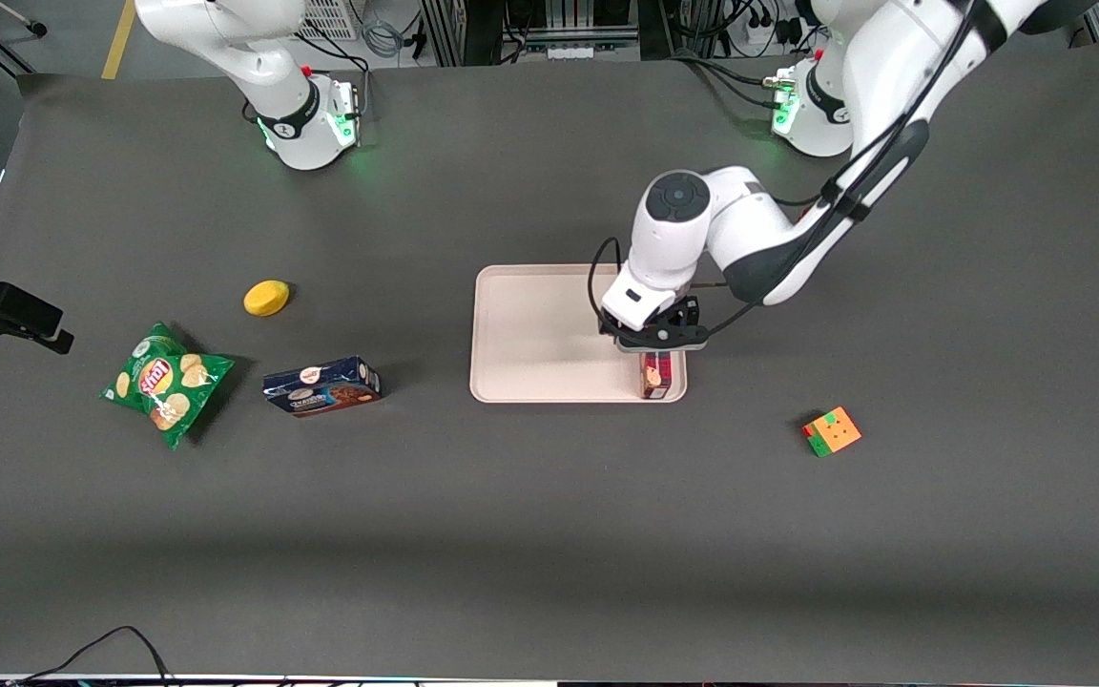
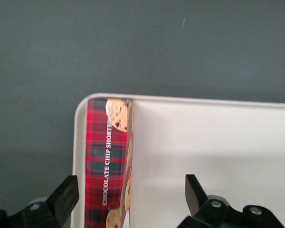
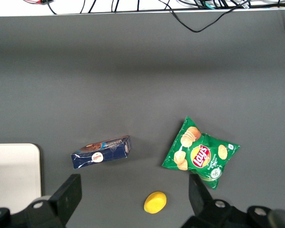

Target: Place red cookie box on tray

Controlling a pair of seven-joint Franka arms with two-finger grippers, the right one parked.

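Nearest the front camera, a multicoloured puzzle cube (image 1: 832,431) is seen on the dark table (image 1: 549,534), toward the working arm's end and well apart from everything else. Toward the parked arm's end, a green bag of crisps (image 1: 164,384) is laid flat, and a dark blue cookie box (image 1: 321,385) is set beside it, between the bag and the tray (image 1: 530,334). A yellow rounded object (image 1: 266,298) is found a little farther from the camera than these two. None of these things is touching the tray or lying in the working arm's way. The tray, pale beige-pink with rounded corners and a low rim, is placed near the middle of the table. The red cookie box (image 1: 656,374) is laid inside it, along the short edge toward the working arm's end, with one end close to the tray corner nearest the camera. In the wrist view the red cookie box (image 2: 108,161) is shown as a long tartan carton of red, green and dark lines, printed with chocolate-chip cookies and white lettering, its long side close against the tray's rim (image 2: 79,142). The gripper (image 1: 656,336) is held directly above the box, part of which is hidden beneath it; its fingers (image 2: 64,194) are spread wide, apart from the carton, and nothing is held.
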